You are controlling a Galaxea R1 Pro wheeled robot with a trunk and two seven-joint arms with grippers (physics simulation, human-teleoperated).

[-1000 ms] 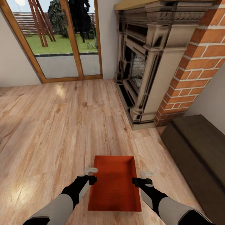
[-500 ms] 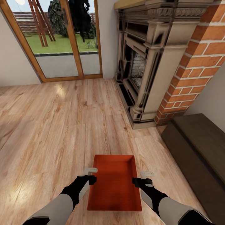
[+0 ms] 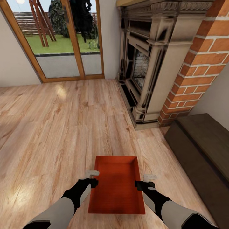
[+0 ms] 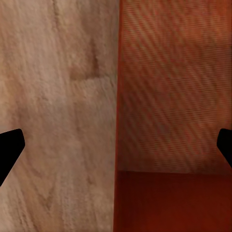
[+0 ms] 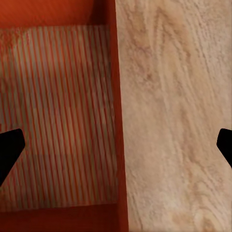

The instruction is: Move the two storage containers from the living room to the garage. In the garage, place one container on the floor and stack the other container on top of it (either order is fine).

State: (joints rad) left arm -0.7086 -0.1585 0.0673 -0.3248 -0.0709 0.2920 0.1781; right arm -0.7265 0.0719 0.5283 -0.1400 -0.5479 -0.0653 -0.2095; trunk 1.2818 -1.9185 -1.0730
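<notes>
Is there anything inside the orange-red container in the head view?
No, the storage container between the left gripper and right gripper shows only its bare ribbed bottom.

Bare plank floor (image 3: 57, 127) left — fireplace (image 3: 143, 70), dark cabinet (image 3: 200, 149) block right.

Fireplace (image 3: 149, 63) top and dark cabinet (image 3: 200, 152) cut off at frame's top and right edges; fingertips clipped in both wrist views, container (image 3: 116, 184) grip unclear.
</notes>
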